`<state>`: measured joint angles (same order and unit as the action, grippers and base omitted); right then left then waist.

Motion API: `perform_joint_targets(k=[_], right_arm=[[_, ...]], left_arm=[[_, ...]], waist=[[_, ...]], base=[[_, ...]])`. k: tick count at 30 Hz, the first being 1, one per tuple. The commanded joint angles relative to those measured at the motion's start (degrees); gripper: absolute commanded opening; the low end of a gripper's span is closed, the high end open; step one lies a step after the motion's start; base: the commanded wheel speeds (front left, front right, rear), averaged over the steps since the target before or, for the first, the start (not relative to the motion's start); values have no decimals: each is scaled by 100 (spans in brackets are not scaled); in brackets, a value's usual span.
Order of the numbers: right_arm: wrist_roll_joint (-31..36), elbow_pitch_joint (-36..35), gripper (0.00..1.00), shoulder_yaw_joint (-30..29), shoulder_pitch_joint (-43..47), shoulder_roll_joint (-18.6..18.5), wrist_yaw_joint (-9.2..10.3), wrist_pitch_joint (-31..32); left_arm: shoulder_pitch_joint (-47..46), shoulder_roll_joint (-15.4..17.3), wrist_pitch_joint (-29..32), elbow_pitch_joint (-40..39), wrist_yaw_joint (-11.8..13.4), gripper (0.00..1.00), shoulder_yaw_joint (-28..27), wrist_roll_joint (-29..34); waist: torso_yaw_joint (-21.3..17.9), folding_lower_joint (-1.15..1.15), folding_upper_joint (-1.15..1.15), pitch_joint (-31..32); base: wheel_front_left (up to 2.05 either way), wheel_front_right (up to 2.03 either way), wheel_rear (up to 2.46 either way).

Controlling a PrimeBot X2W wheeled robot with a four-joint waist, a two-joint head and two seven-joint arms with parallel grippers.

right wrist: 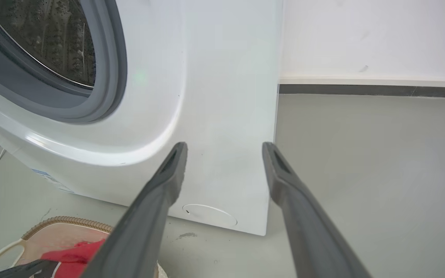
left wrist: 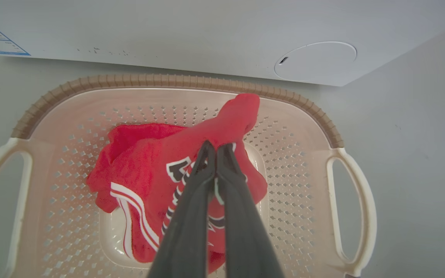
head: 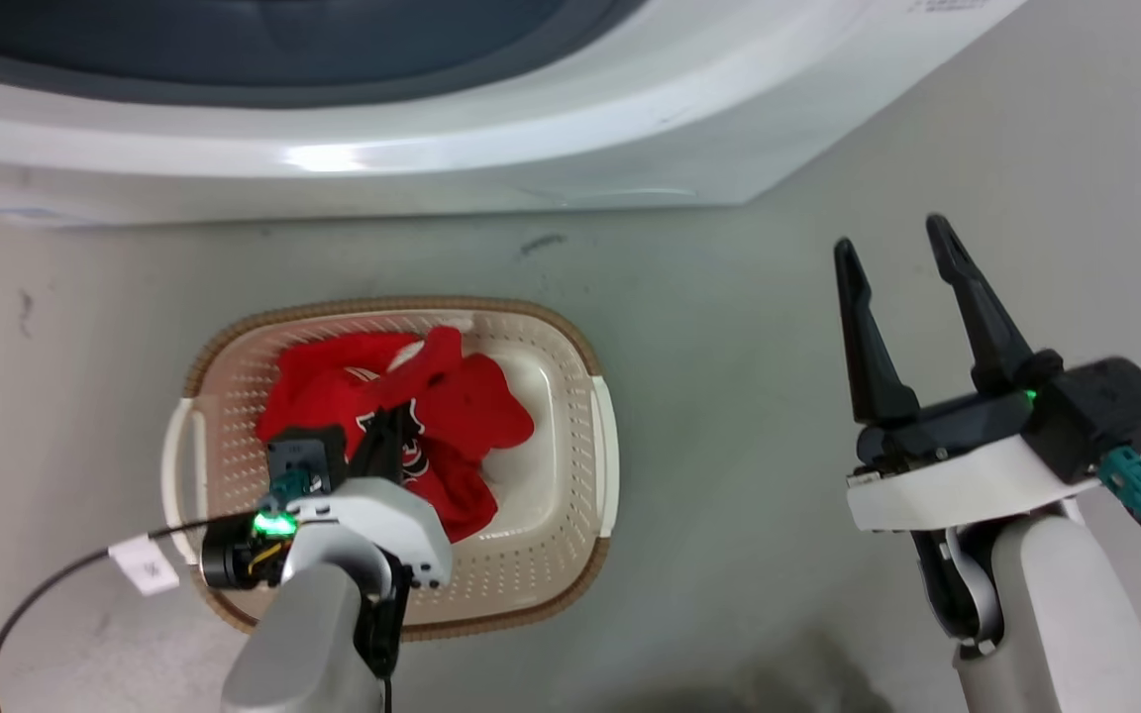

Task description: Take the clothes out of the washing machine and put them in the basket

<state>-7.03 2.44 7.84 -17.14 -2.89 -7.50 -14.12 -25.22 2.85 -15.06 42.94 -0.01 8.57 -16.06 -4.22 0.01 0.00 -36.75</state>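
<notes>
The red jersey clothes with white stripes (head: pixel 476 406) lie heaped inside the cream perforated plastic basket with a brown rim (head: pixel 570 555), on the grey floor (head: pixel 729 297) before the large white washing machine (head: pixel 531 149). The left gripper (left wrist: pixel 215 148) pinches a raised fold of them, its 2 fingers pressed together. The right gripper (head: pixel 892 243) hangs spread and empty, well aside.

Grey floor (head: pixel 759 327) carries basket (head: pixel 523 566) & washing machine (head: pixel 580 149); basket just in front, apart.
</notes>
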Motion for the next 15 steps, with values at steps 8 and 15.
perform_joint_targets(k=[8, 15], right_arm=[[-22, 49, 100, 172, -362, 3, 2, -75], [-133, 155, 100, 264, -439, 3, 2, -104]], left_arm=[[-836, 80, -15, 1439, 33, 0, -316, -27], [-1204, 132, -15, 2295, 89, 0, -581, -193]], waist=[[-355, -1, 0, -640], [-528, -1, 0, -749]], base=[[0, 0, 0], [0, 0, 0]])
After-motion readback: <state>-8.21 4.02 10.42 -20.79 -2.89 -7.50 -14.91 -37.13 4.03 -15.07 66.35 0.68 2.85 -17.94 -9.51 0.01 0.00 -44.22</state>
